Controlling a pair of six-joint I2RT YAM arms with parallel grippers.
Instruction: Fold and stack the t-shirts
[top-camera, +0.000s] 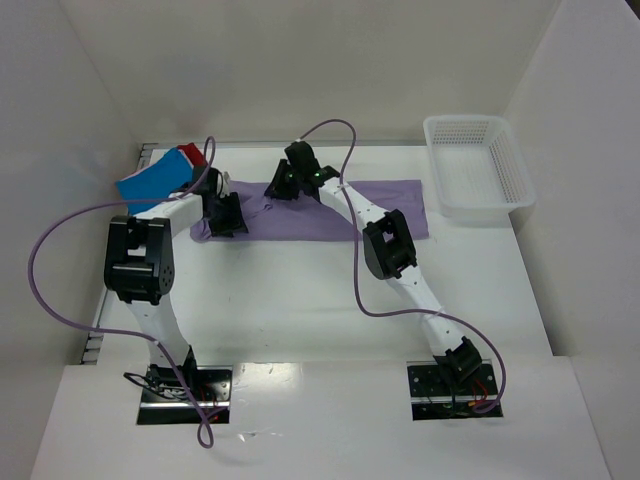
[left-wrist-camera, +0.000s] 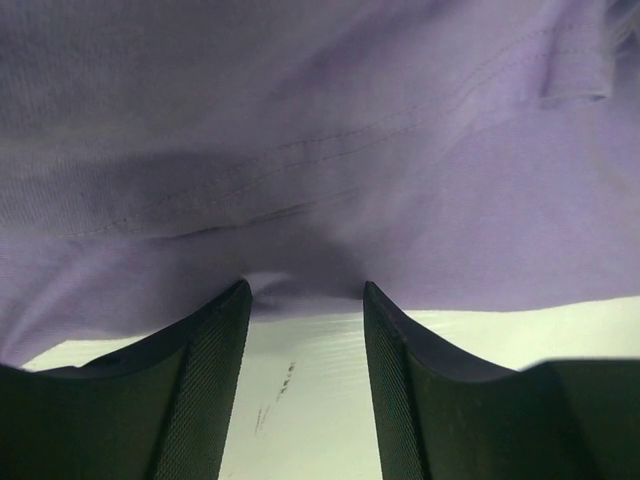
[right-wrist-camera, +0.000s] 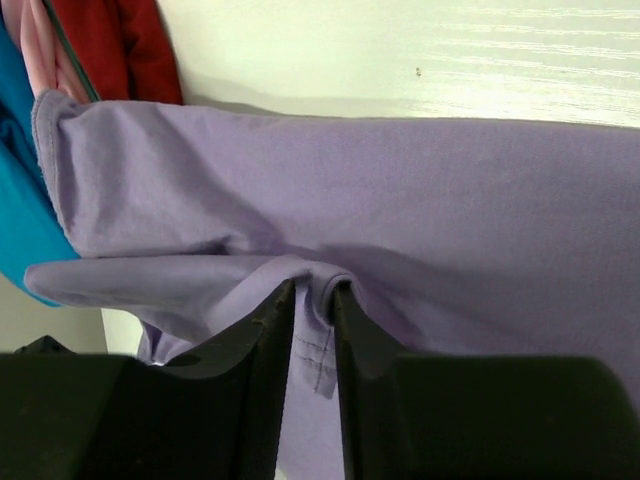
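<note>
The lavender t-shirt (top-camera: 300, 222) lies spread sideways across the far middle of the table. My left gripper (top-camera: 228, 215) is at its left end, jaws open, with its fingertips (left-wrist-camera: 240, 300) at the cloth's edge (left-wrist-camera: 320, 150) and bare table between them. My right gripper (top-camera: 290, 182) is over the shirt's left part. Its jaws (right-wrist-camera: 313, 285) stand a narrow gap apart, and a hemmed fold of the lavender t-shirt (right-wrist-camera: 450, 220) lies loose in that gap. At the far left sit a folded blue t-shirt (top-camera: 150, 182), a red one (top-camera: 190, 155) and a pink one (right-wrist-camera: 40, 40).
A white mesh basket (top-camera: 478, 165) stands at the far right, just past the lavender shirt's right end. White walls close in the table at the back and both sides. Purple cables loop over both arms.
</note>
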